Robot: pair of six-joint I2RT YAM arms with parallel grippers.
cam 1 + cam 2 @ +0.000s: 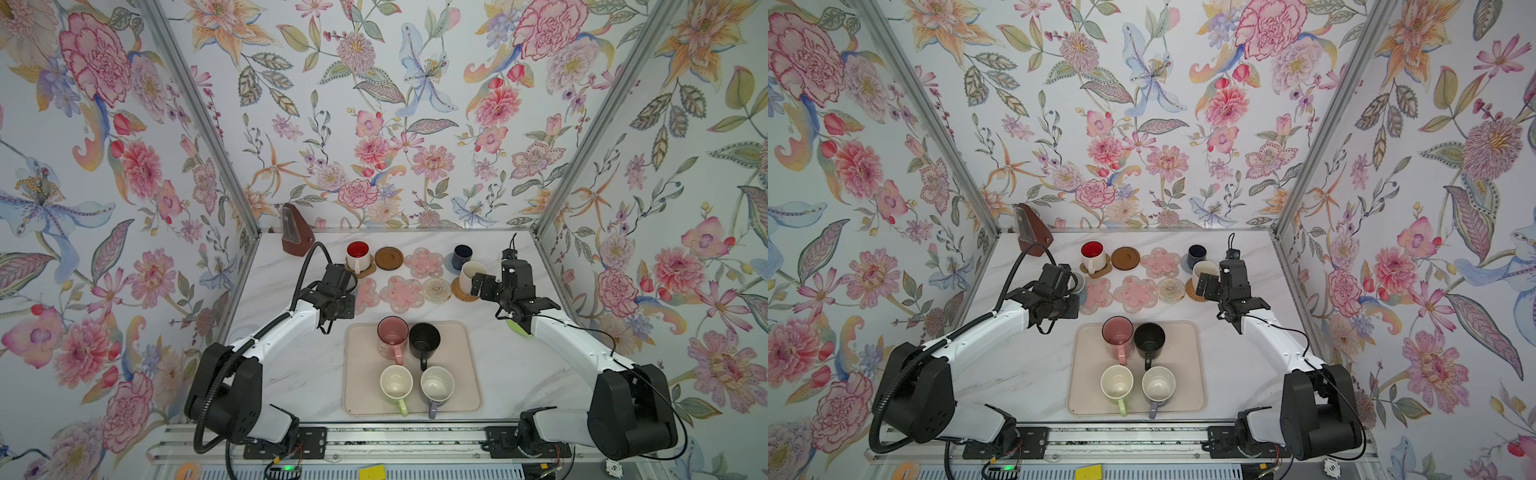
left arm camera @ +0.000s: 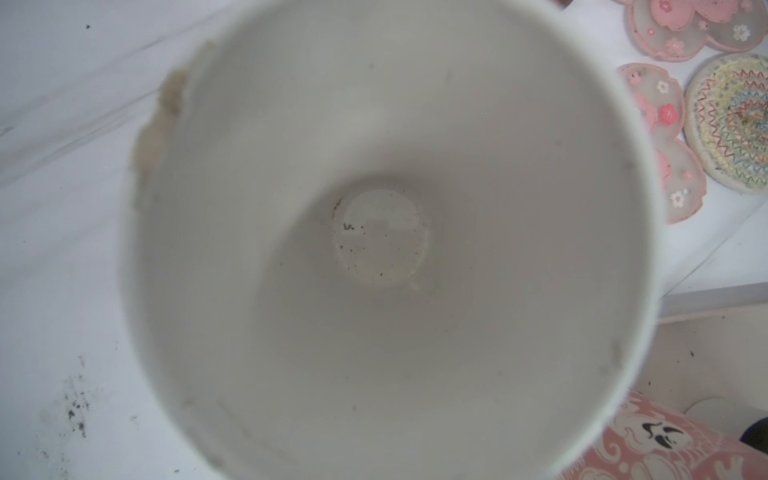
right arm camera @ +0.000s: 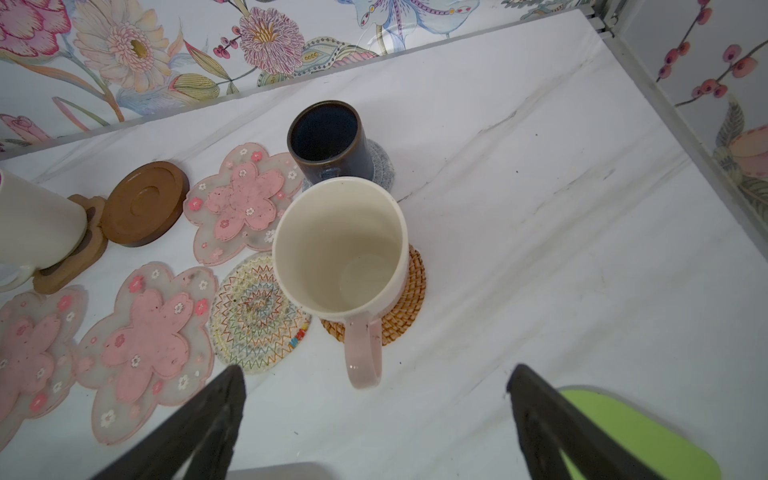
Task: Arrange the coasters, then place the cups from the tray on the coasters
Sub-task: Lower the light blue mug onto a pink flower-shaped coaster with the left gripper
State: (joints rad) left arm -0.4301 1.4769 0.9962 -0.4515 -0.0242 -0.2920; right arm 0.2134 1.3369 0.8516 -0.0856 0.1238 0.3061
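My left gripper [image 1: 1068,291] is shut on the blue cup [image 1: 1079,285], whose white inside [image 2: 382,241] fills the left wrist view; it hangs by the leftmost pink flower coaster [image 1: 369,293]. My right gripper [image 3: 374,399] stands open just behind the pink handle of the cream cup [image 3: 338,245], which sits on the tan woven coaster [image 3: 403,307]. The navy cup [image 3: 326,137] is on the grey-blue coaster [image 3: 382,162], and the red-inside cup [image 1: 358,254] on the paw coaster [image 1: 366,272]. Pink [image 1: 392,336], black [image 1: 424,340], green [image 1: 397,384] and lavender [image 1: 437,384] cups stand on the tray [image 1: 465,374].
Bare coasters: the dark brown disc [image 1: 389,257], three pink flowers [image 1: 424,262] [image 1: 402,293] and the white woven one [image 1: 436,290]. A brown metronome [image 1: 295,230] stands at the back left corner. A flat green object [image 3: 631,432] lies under my right wrist. Walls close in on three sides.
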